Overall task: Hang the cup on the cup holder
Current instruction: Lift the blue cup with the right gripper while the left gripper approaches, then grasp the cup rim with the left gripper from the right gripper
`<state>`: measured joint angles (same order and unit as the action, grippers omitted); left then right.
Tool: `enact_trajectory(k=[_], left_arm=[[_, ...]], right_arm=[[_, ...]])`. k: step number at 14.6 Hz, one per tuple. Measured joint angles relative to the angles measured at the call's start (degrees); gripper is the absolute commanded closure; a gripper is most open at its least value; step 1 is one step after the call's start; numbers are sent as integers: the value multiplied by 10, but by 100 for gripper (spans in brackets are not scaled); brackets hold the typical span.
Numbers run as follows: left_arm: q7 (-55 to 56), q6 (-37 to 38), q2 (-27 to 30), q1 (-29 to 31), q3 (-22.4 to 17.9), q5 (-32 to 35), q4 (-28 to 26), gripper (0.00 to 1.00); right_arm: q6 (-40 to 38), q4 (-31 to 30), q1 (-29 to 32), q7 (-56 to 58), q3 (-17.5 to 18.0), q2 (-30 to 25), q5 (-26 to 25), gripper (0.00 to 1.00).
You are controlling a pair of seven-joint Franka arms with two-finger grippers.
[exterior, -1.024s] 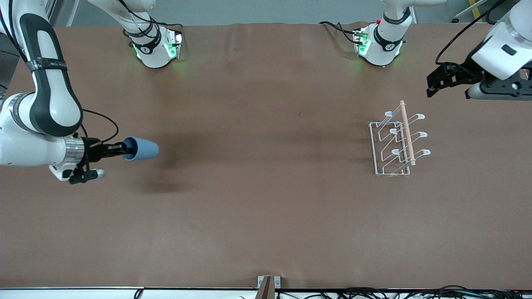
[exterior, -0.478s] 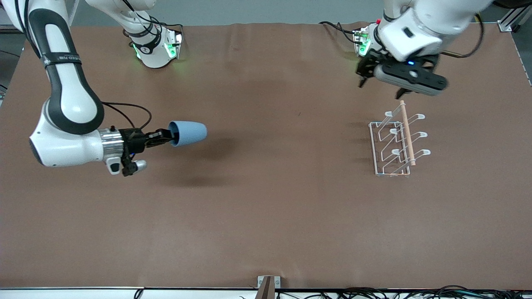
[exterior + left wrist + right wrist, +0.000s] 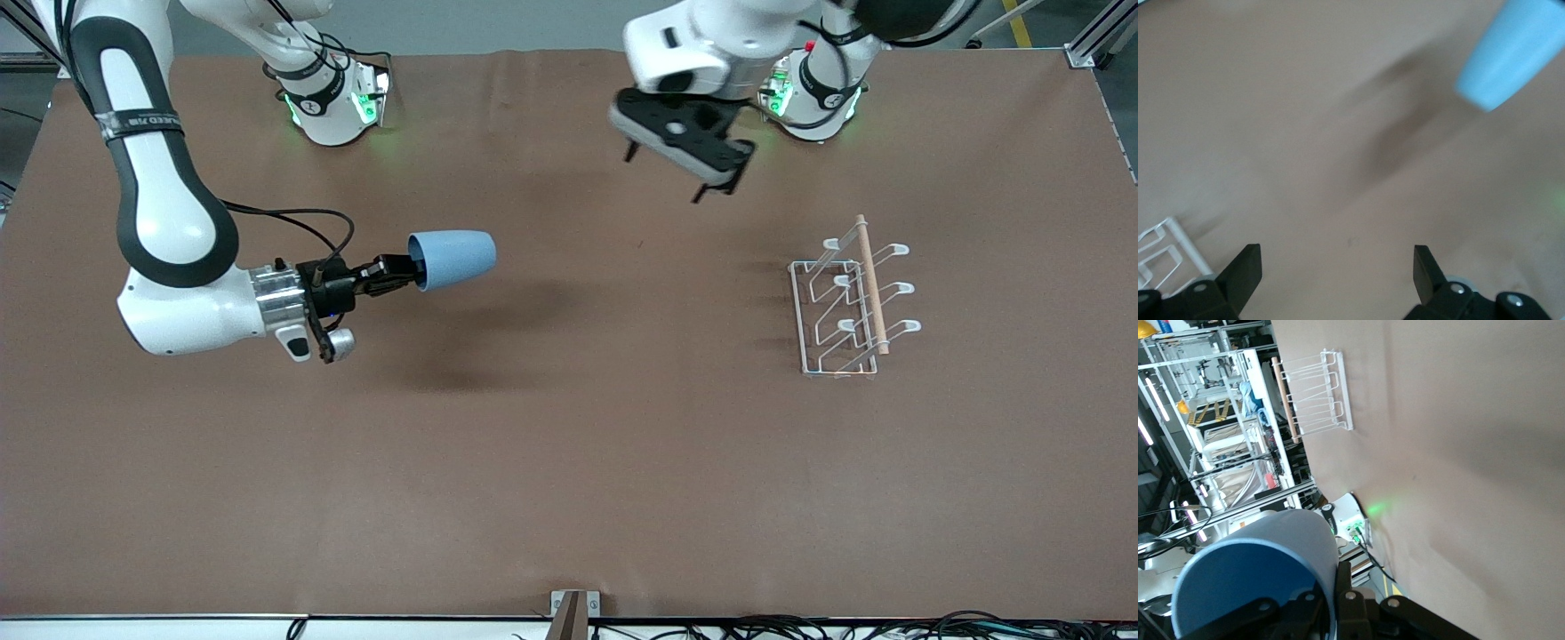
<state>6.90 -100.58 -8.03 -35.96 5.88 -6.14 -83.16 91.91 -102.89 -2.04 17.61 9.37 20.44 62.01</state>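
We see the right gripper (image 3: 391, 269) clamped on the rim of the cup (image 3: 453, 258), carried sideways over the worktop (image 3: 569, 462), cup holder (image 3: 849, 302) well off at 3 o'clock, left gripper (image 3: 680, 182) spread empty; cup looks light, stiff, slick, so rim pinch suits.

Cup (image 3: 453, 258) is hanging mid-left of the frame above the surface (image 3: 569, 462); cup holder (image 3: 849, 302) is sitting at right, well apart from it.
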Motion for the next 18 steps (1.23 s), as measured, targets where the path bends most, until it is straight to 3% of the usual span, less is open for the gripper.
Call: enact_trajectory(k=[7,14,18], left_arm=[[1,-60,-81,-48,1,0,69,0],[-7,-142,-151,-59,20,0,76,0],[-29,-149,-162,-61,21,-1,79,0]], right_arm=[[-7,30,-39,0,0,47,65,99],[-27,46,-60,0,0,56,80,98],[-40,46,-62,1,-1,58,80,97]])
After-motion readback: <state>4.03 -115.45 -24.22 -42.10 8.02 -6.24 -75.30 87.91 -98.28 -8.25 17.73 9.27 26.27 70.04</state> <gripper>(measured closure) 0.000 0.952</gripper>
